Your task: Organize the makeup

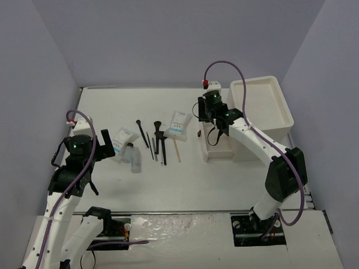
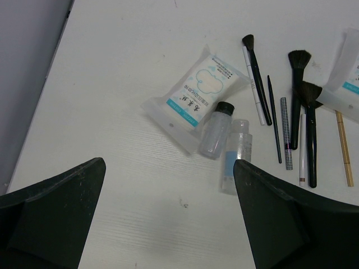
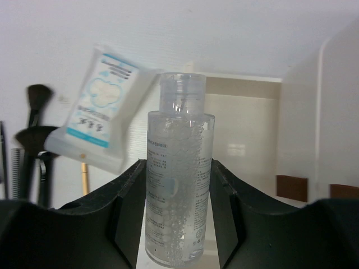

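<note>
While most makeup (image 1: 161,140) lies unsorted, left gripper (image 2: 169,163): spread wide, empty; packet (image 2: 196,92) and two bottles (image 2: 216,131) just ahead, brushes (image 2: 300,101) to its right. Right gripper (image 3: 178,168): clamped on a third bottle (image 3: 179,185), upright, at the box (image 1: 219,147); nothing stowed yet, seemingly. Box walls close; open table (image 1: 185,185) leftward.

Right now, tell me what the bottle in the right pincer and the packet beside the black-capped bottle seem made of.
The bottle looks like clear, glossy plastic, though glass cannot be ruled out: bubbly liquid shows through its wall. The packet looks like soft plastic film, white with blue print: slightly shiny, puffy, with flat sealed edges.
</note>
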Action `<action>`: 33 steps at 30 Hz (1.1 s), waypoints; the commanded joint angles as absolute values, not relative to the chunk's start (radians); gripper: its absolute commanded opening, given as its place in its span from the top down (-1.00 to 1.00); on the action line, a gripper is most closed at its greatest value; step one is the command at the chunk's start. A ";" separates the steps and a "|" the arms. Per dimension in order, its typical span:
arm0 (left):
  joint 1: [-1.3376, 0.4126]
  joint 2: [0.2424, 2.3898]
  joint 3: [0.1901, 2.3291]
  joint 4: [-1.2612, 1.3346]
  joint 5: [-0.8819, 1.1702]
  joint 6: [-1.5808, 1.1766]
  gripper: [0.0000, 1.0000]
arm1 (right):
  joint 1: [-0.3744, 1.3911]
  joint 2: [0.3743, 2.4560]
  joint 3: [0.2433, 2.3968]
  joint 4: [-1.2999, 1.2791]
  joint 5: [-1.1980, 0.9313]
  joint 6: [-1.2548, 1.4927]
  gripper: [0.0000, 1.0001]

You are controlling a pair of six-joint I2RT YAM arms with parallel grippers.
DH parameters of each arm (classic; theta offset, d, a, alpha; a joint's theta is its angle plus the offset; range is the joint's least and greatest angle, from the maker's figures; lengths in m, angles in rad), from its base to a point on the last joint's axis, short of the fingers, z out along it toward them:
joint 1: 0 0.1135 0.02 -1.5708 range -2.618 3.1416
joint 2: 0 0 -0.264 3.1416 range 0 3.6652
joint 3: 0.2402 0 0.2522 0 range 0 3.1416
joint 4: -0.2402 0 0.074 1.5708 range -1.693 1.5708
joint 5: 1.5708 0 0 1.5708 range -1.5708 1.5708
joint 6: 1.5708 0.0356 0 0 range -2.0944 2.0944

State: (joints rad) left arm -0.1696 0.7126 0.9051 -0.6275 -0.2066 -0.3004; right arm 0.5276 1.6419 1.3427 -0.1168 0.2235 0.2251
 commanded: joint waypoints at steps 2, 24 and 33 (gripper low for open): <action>-0.163 0.729 0.937 -0.581 -0.200 -0.314 -0.94 | 0.483 1.703 1.314 -0.122 0.246 0.145 0.93; -0.161 0.745 0.940 -0.584 -0.188 -0.313 -0.94 | 0.539 1.651 1.339 -0.125 0.258 0.197 -0.82; -0.173 0.822 0.960 -0.590 -0.041 -0.317 -0.94 | 0.679 1.532 1.302 -0.107 0.225 0.342 -1.00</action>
